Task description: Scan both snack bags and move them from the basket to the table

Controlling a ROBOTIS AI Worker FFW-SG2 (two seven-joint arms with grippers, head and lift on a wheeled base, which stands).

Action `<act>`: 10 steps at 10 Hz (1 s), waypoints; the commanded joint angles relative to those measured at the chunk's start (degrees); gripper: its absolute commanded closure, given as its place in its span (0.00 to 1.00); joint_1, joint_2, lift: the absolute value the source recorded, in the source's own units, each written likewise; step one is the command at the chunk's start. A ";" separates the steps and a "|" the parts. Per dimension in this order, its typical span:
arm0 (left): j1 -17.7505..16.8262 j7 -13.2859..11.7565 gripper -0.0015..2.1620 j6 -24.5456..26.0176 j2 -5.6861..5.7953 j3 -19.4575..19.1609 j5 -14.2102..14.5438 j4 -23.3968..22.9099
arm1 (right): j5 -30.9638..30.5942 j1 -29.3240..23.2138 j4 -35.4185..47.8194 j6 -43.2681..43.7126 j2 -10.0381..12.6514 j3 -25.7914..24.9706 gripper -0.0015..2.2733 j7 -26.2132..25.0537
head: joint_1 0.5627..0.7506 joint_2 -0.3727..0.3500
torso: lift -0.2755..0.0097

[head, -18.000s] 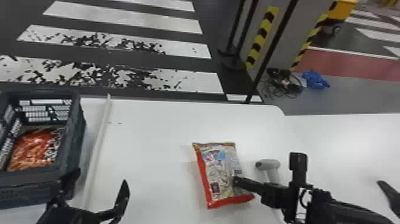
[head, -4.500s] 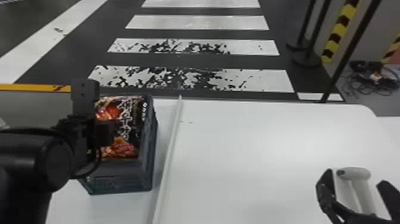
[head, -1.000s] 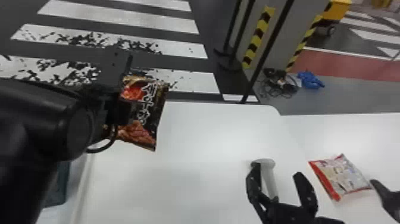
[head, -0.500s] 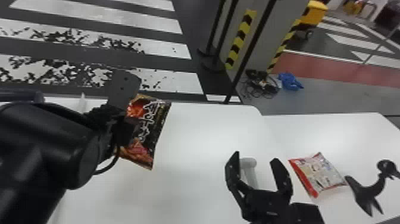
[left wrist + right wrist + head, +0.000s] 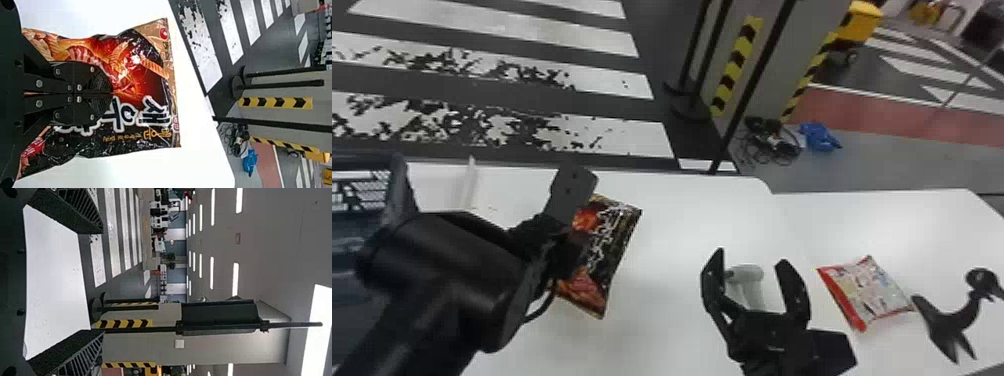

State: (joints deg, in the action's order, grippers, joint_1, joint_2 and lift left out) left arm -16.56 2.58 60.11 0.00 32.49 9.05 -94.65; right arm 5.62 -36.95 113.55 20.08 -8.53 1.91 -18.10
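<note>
At the left edge sits the dark plastic basket [image 5: 397,190], partly behind the left arm. Just right of it, a thin white strip [image 5: 468,185] runs on the white table [image 5: 682,225]. Next comes the left gripper [image 5: 564,255], its fingers drawn together on the black snack bag [image 5: 612,240], which bears orange-red food pictures. The bag is out of the basket, to its right, and spreads past the fingertips; whether its lower edge touches the table, I cannot tell.

Farther right and near, the right gripper [image 5: 752,256] has its two fingers wide apart, with nothing in their grasp. A white handheld scanner [image 5: 749,274] shows in the gap between them in the head view, its handle pointing toward the near side. To their right, the red-and-white snack bag [image 5: 872,292] lies flat on the right-hand table [image 5: 907,225]. Just beside it, rightmost, is a black bird-shaped object [image 5: 949,322].
</note>
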 commanded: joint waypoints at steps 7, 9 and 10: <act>0.56 -5.92 0.95 -5.83 -0.15 3.90 2.37 8.96 | 0.62 3.82 -4.12 1.05 -0.08 0.28 0.00 -0.09 | 0.70 0.03 | 0.62; 0.21 -6.71 0.95 -5.83 -0.15 6.27 3.17 9.84 | 0.62 4.17 -4.47 1.23 0.01 0.37 0.00 -0.09 | 0.70 0.03 | 0.62; 0.21 -7.06 0.95 -6.01 -0.15 7.68 3.17 10.36 | 0.62 4.25 -4.39 1.41 0.01 0.55 0.00 -0.09 | 0.70 0.03 | 0.62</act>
State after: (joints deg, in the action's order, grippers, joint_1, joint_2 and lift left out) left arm -16.30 -4.47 54.23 0.00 39.46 12.21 -84.57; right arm 6.25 -32.78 109.13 21.38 -8.53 2.36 -18.23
